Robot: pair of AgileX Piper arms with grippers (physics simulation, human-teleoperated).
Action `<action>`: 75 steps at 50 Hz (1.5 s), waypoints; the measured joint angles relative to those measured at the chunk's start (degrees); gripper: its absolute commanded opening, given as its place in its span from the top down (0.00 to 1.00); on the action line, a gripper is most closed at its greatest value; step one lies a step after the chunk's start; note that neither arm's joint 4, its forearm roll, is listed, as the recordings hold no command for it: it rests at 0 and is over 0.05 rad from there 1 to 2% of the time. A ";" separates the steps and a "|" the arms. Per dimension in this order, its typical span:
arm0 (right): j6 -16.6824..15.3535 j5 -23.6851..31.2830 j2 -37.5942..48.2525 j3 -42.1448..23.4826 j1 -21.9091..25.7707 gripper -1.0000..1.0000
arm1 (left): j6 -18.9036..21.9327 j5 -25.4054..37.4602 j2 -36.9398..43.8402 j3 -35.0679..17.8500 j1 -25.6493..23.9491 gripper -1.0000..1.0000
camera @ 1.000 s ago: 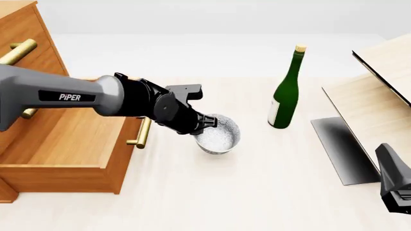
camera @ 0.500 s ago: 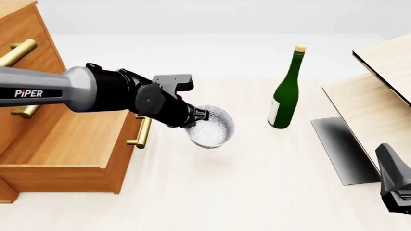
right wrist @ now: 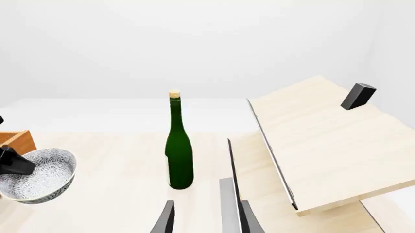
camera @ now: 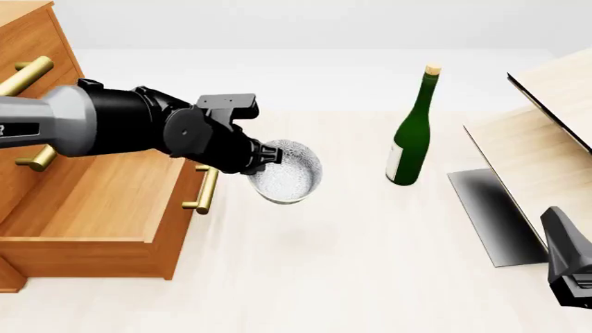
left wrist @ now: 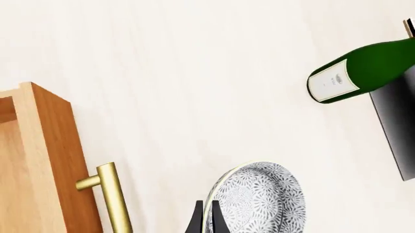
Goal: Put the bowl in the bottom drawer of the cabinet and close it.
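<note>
Green bottle well right of the held bowl.

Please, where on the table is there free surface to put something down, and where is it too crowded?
Bare tabletop lies in front of the green bottle, between the open bottom drawer and the dark panel. Also behind the bottle, toward the far edge. It is crowded at the drawer front, where the left gripper carries the bowl, and beside the pale wood structure.
</note>
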 measured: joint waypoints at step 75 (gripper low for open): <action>0.00 0.00 -0.01 0.00 0.00 0.00 | 2.99 2.86 -12.90 6.30 1.13 1.00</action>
